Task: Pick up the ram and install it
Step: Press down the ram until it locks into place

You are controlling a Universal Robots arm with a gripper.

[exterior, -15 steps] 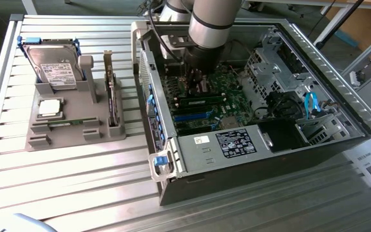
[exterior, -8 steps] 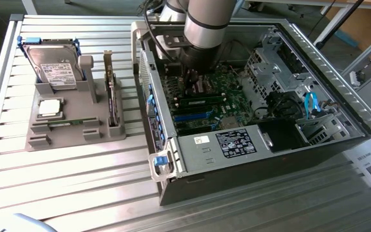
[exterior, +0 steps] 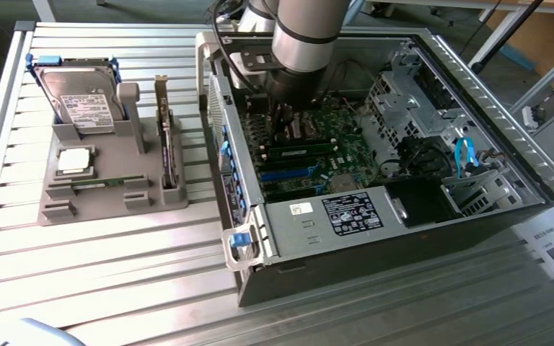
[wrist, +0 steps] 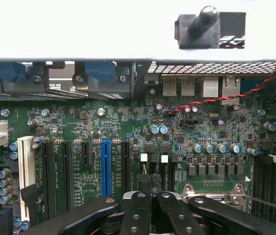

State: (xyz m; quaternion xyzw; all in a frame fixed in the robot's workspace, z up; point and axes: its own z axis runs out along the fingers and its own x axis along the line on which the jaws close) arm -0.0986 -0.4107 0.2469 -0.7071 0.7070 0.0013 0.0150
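Observation:
The ram (exterior: pixel 97 185), a thin green stick, seems to lie flat in the front slot of the grey holder (exterior: pixel 113 207) on the exterior view's left. My gripper (exterior: pixel 287 121) is far from it, reaching down inside the open computer case (exterior: pixel 402 223) over the motherboard (wrist: pixel 103 122). In the wrist view the gripper (wrist: pixel 151 188) is shut, its black fingers pressed together with nothing visible between them. It hovers near the CPU socket (wrist: pixel 211 192). Long black memory slots (wrist: pixel 270 181) lie beside that socket.
The grey holder also carries a hard drive (exterior: pixel 83 101), a square silver CPU (exterior: pixel 73 160) and an upright expansion card (exterior: pixel 166 137). Inside the case are a power supply (exterior: pixel 349 213), a drive cage (exterior: pixel 402 94), a blue cable (exterior: pixel 464 155) and a blue expansion slot (wrist: pixel 105 166).

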